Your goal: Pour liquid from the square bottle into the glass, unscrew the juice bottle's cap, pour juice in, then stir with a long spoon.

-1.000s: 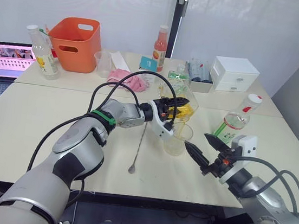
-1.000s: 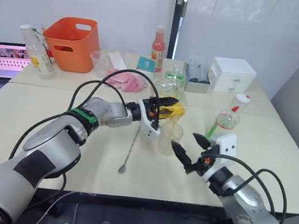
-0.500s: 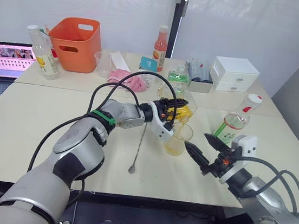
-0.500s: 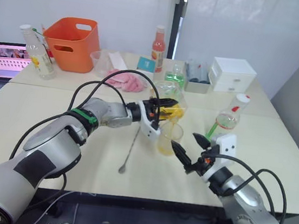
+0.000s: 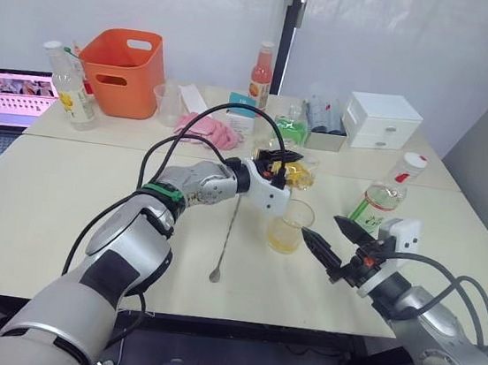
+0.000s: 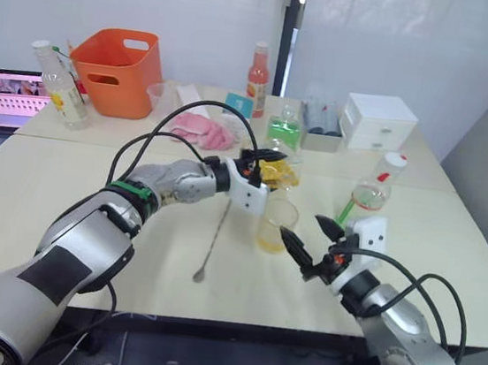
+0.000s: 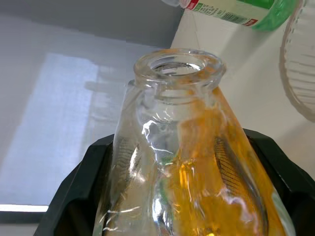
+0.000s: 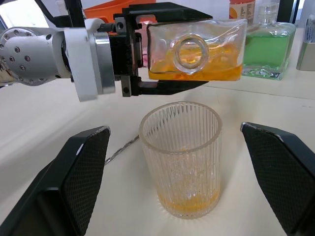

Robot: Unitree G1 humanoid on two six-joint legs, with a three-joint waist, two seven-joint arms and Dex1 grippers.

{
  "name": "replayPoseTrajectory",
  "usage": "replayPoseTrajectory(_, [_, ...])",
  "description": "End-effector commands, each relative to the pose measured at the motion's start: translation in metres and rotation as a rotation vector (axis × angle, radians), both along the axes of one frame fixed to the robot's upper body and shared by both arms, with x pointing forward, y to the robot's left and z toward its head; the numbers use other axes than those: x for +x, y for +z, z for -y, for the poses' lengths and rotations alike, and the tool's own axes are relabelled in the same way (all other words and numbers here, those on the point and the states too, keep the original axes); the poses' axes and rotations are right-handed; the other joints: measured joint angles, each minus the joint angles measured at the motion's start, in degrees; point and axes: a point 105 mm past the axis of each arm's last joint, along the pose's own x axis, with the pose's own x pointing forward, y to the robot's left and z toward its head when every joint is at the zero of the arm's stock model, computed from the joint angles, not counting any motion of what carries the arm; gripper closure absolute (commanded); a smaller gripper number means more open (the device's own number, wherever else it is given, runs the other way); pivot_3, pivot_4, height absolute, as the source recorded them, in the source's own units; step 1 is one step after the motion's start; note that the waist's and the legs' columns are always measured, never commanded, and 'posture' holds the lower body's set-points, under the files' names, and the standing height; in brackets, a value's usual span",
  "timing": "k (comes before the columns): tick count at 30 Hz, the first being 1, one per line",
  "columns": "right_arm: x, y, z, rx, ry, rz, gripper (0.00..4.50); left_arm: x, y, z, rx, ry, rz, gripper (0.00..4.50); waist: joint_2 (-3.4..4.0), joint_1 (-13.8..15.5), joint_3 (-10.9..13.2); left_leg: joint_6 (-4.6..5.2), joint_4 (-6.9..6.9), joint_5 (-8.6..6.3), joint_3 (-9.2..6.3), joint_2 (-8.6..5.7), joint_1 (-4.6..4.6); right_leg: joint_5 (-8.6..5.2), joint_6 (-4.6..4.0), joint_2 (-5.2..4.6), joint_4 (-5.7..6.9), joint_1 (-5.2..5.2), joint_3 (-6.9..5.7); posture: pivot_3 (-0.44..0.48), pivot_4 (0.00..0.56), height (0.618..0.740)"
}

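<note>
My left gripper (image 5: 280, 163) is shut on the square bottle (image 5: 299, 174), held on its side just above and behind the glass (image 5: 289, 227). The bottle's open neck (image 8: 191, 51) faces my right wrist camera, and orange liquid lies along its lower side. A little orange liquid sits in the glass (image 8: 180, 156). My right gripper (image 5: 333, 238) stands open just right of the glass, nothing in it. The juice bottle (image 5: 384, 196) with its white cap (image 5: 416, 160) stands upright behind that gripper. The long spoon (image 5: 227, 235) lies flat left of the glass.
Along the back of the table stand an orange basket (image 5: 127, 60), a yellow-labelled bottle (image 5: 69, 86), a measuring cup (image 5: 166, 103), a pink cloth (image 5: 211, 130), an orange-red bottle (image 5: 262, 69), a green square bottle (image 5: 292, 127) and a white drawer box (image 5: 383, 119). A laptop (image 5: 9, 98) sits far left.
The left gripper has tipped the square bottle back from its steep tilt over the glass. The right arm has stayed put.
</note>
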Motion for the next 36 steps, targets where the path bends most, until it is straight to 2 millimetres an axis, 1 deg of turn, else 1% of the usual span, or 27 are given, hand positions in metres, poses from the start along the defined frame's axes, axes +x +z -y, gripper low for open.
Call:
replayPoseTrajectory(1, [0.001, 0.013, 0.003, 0.014, -0.003, 0.046, 0.00, 0.003, 0.056, -0.005, -0.232, -0.015, -0.076, 1.70, 0.00, -0.1, 0.0, 0.00, 0.02, 0.00, 0.00, 0.00, 0.00, 0.00, 0.00, 0.00, 0.01, 0.00, 0.00, 0.000, 0.150, 0.715])
replayPoseTrajectory(4, [0.002, 0.014, 0.003, 0.012, -0.001, 0.050, 0.00, 0.006, 0.066, -0.015, -0.305, -0.010, -0.153, 1.70, 0.00, -0.1, 0.0, 0.00, 0.06, 0.00, -0.02, 0.01, 0.00, 0.00, 0.00, 0.01, 0.03, 0.00, 0.00, 0.000, 0.150, 0.715])
replayPoseTrajectory(7, [0.004, 0.018, 0.007, -0.005, 0.004, 0.061, 0.00, 0.020, 0.080, -0.051, -0.450, 0.072, -0.294, 1.70, 0.00, -0.1, 0.0, 0.00, 0.07, 0.00, -0.04, 0.01, 0.00, 0.00, 0.00, 0.01, 0.06, 0.00, 0.02, 0.000, 0.150, 0.715])
replayPoseTrajectory(8, [0.005, 0.019, 0.008, -0.009, 0.005, 0.062, 0.00, 0.021, 0.082, -0.058, -0.480, 0.085, -0.326, 1.70, 0.01, -0.3, 0.0, 0.00, 0.08, 0.00, -0.04, 0.01, 0.00, 0.00, 0.00, 0.01, 0.09, 0.00, 0.01, 0.000, 0.150, 0.715])
replayPoseTrajectory(11, [0.007, 0.018, 0.013, -0.040, 0.016, 0.056, 0.00, 0.025, 0.087, -0.095, -0.582, 0.166, -0.431, 1.70, 0.02, -0.7, 0.0, 0.00, 0.07, 0.00, -0.07, 0.08, 0.04, 0.00, 0.00, 0.08, 0.11, 0.00, 0.03, 0.000, 0.150, 0.715])
replayPoseTrajectory(12, [0.008, 0.018, 0.014, -0.045, 0.019, 0.054, 0.00, 0.024, 0.087, -0.103, -0.601, 0.185, -0.454, 1.70, 0.02, -1.0, 0.0, 0.00, 0.07, 0.00, -0.08, 0.12, 0.04, 0.00, -0.01, 0.13, 0.12, 0.00, 0.04, 0.000, 0.150, 0.715])
replayPoseTrajectory(13, [0.008, 0.019, 0.016, -0.054, 0.026, 0.053, 0.00, 0.022, 0.086, -0.118, -0.640, 0.219, -0.500, 1.70, 0.02, -1.2, 0.0, -0.01, 0.06, 0.01, -0.10, 0.17, 0.03, 0.01, -0.02, 0.18, 0.14, 0.00, 0.05, 0.000, 0.150, 0.715])
replayPoseTrajectory(14, [0.008, 0.019, 0.018, -0.059, 0.031, 0.052, 0.00, 0.018, 0.085, -0.127, -0.665, 0.240, -0.533, 1.70, 0.03, -1.3, 0.0, -0.01, 0.05, 0.01, -0.11, 0.19, 0.04, 0.01, -0.02, 0.20, 0.16, 0.00, 0.06, 0.000, 0.150, 0.715])
replayPoseTrajectory(16, [0.009, 0.020, 0.022, -0.075, 0.044, 0.049, 0.00, 0.008, 0.084, -0.148, -0.753, 0.287, -0.599, 1.70, 0.03, -1.5, 0.0, -0.02, 0.05, 0.01, -0.17, 0.22, 0.01, 0.01, -0.02, 0.22, 0.20, 0.00, 0.05, 0.000, 0.150, 0.715])
replayPoseTrajectory(18, [0.010, 0.021, 0.025, -0.090, 0.054, 0.045, 0.00, -0.003, 0.082, -0.164, -0.806, 0.331, -0.640, 1.70, 0.03, -1.4, 0.0, -0.02, 0.05, 0.01, -0.26, 0.22, -0.01, 0.01, -0.02, 0.21, 0.22, 0.00, 0.06, 0.000, 0.150, 0.715])
replayPoseTrajectory(21, [0.011, 0.021, 0.030, -0.105, 0.063, 0.038, 0.00, -0.016, 0.078, -0.176, -0.846, 0.383, -0.672, 1.70, 0.01, -0.7, 0.0, -0.03, 0.09, 0.02, -0.33, 0.19, -0.06, 0.02, -0.02, 0.22, 0.19, 0.06, 0.06, 0.000, 0.150, 0.715])
replayPoseTrajectory(25, [0.010, 0.021, 0.030, -0.118, 0.107, 0.030, 0.00, -0.033, 0.066, -0.191, -0.898, 0.462, -0.713, 1.70, 0.01, -0.1, 0.0, -0.04, 0.14, 0.02, -0.36, 0.16, -0.03, 0.02, -0.02, 0.22, 0.16, 0.11, 0.07, 0.000, 0.150, 0.715])
replayPoseTrajectory(30, [-0.002, 0.021, 0.021, -0.142, 0.234, 0.018, 0.00, -0.048, 0.049, -0.213, -0.959, 0.564, -0.710, 1.70, 0.01, -0.1, 0.0, -0.09, 0.14, 0.05, -0.37, 0.16, 0.11, 0.01, -0.02, 0.23, 0.09, 0.20, 0.10, 0.000, 0.150, 0.715])
replayPoseTrajectory(36, [-0.015, 0.016, 0.016, -0.201, 0.372, -0.018, 0.00, -0.058, 0.033, -0.224, -0.994, 0.633, -0.718, 1.70, -0.01, 0.0, 0.0, -0.12, 0.13, 0.07, -0.37, 0.18, 0.25, 0.01, -0.04, 0.24, 0.08, 0.27, 0.14, 0.000, 0.150, 0.715])
